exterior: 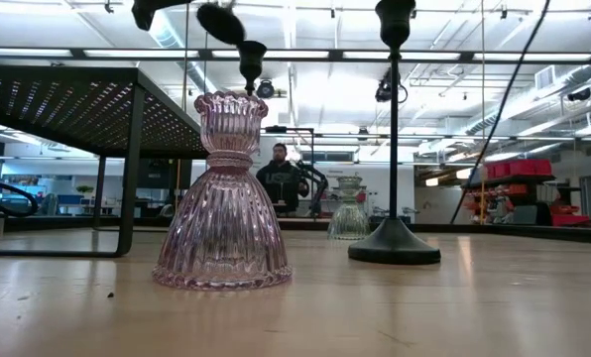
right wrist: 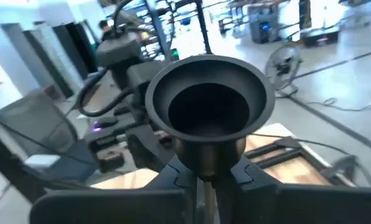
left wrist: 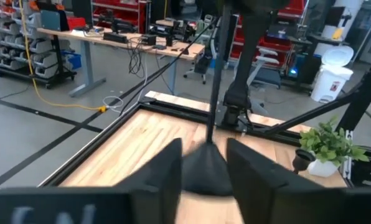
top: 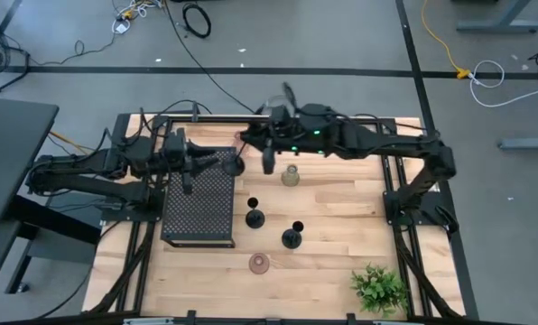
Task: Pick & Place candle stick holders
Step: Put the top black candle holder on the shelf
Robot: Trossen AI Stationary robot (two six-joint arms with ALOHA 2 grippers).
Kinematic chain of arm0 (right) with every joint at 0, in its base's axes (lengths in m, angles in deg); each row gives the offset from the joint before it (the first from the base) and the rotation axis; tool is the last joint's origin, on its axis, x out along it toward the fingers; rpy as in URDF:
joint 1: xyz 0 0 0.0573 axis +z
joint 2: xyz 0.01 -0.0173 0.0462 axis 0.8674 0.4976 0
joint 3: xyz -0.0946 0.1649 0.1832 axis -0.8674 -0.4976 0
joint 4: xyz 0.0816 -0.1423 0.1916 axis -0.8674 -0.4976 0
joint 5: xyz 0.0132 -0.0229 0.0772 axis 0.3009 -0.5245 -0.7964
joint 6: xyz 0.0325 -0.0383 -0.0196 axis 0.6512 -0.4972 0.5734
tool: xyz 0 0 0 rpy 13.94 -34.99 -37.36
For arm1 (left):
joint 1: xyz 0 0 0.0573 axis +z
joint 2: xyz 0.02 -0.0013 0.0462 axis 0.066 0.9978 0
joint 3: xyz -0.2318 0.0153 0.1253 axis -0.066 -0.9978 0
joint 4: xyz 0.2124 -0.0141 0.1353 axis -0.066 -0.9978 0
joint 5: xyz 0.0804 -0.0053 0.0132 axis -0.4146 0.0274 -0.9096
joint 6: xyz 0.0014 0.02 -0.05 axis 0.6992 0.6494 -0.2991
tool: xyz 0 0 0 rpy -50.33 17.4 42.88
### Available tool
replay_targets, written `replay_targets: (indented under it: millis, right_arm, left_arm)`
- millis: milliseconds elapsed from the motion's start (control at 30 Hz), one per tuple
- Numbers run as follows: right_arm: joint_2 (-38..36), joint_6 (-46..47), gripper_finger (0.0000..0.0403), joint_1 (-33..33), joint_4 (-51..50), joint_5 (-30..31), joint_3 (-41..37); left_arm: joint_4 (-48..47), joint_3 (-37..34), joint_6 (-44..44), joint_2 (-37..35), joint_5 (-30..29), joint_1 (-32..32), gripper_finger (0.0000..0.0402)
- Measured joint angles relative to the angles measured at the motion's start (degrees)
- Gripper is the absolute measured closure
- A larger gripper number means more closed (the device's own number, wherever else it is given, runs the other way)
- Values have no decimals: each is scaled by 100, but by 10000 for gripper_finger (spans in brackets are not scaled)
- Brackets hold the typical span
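Observation:
One black candle stick holder (top: 236,165) is up in the air at the far side of the table, beside the black perforated stand. It lies about level between my left gripper (top: 217,164) and my right gripper (top: 268,162), and only the right one is shut on it. Two more black holders (top: 255,217) (top: 292,237) stand upright on their round bases mid-table. A pale green glass holder (top: 291,175) and a pink glass holder (top: 260,263) stand on the wood. A third glass holder, pink, shows partly under my right gripper. My left gripper (left wrist: 204,152) is open near the holder's round cone-shaped base (left wrist: 204,174). It comes level from the table's left, and the stem (left wrist: 215,93) runs straight on past the fingers. The holder is clear of the table. My right gripper (right wrist: 205,183) has the thin stem (right wrist: 204,186) just under the cup (right wrist: 205,102) between its two fingers. The cup sits free above the fingers with its open mouth toward the wrist camera. The fingers hide the place of contact itself.
The large black perforated stand (top: 198,209) is under my left arm. A green leafy plant (top: 378,288) stands at the near right corner. Black frame rails (top: 392,194) run along the table's sides. A person (exterior: 281,178) shows in the room beyond the far edge.

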Motion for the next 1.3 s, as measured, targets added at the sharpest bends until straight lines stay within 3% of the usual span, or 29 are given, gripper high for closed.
replay_targets:
  millis: [233,467,600,767,1033,1200,1300]
  right_arm:
    - [653,-86,383,45,4,-214,843]
    - [861,-64,383,43,-135,-219,1086]
    - [853,-89,383,43,-152,-134,1087]
    - [864,-85,383,82,-250,-113,1087]
    - [875,-106,381,93,-378,-108,1096]
    - [875,-356,313,85,-648,-72,1096]
    - [870,-435,273,114,-1064,-206,1096]
  left_arm:
    - [37,-1,-87,231,-14,0,170]
    - [394,1,-159,591,58,0,156]
    - [376,-1,-191,686,78,0,214]
    - [386,-1,-88,675,190,-4,374]
    - [375,-4,-176,675,105,-10,388]
    - [390,-1,-372,607,-494,-9,388]
    - [-34,7,-694,415,-1298,12,389]
